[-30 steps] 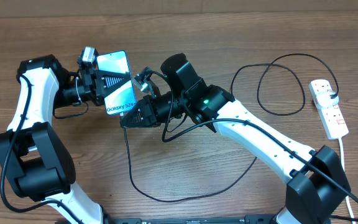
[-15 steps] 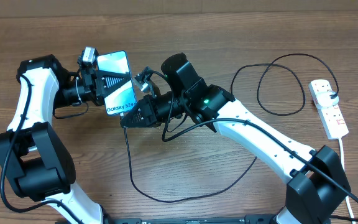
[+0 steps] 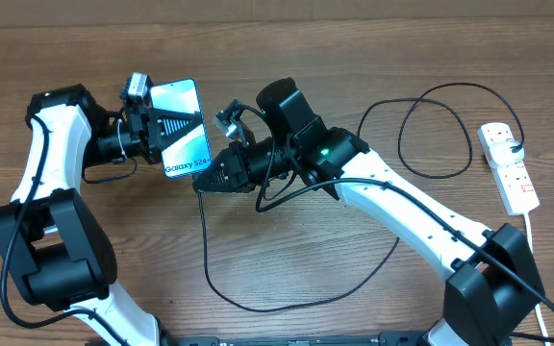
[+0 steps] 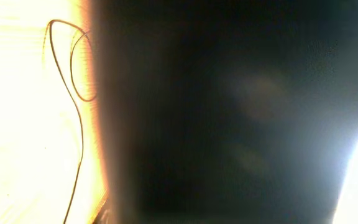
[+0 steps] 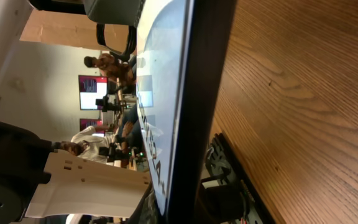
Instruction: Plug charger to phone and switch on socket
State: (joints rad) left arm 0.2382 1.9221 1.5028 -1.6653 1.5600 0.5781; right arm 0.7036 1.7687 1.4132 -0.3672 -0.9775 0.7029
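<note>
My left gripper (image 3: 164, 130) is shut on the phone (image 3: 188, 154) and holds it off the table, its blue screen facing up. The phone's dark body (image 4: 229, 112) fills the left wrist view. My right gripper (image 3: 205, 181) is shut on the tip end of the charger (image 3: 205, 259), right at the phone's lower edge. In the right wrist view the phone's black edge (image 5: 191, 93) stands close in front, and the connector tip is hidden. The black cable loops over the table to the socket (image 3: 508, 168) at the far right, where its plug sits.
A white cord (image 3: 537, 255) runs from the socket toward the front right. A cable loop (image 3: 431, 130) lies at the back right and another (image 3: 277, 306) near the front. The wooden table (image 5: 291, 93) lies well below the phone.
My right gripper has shifted a little to the right along the phone's lower edge, and its wrist has turned slightly. The left arm and the phone have stayed put.
</note>
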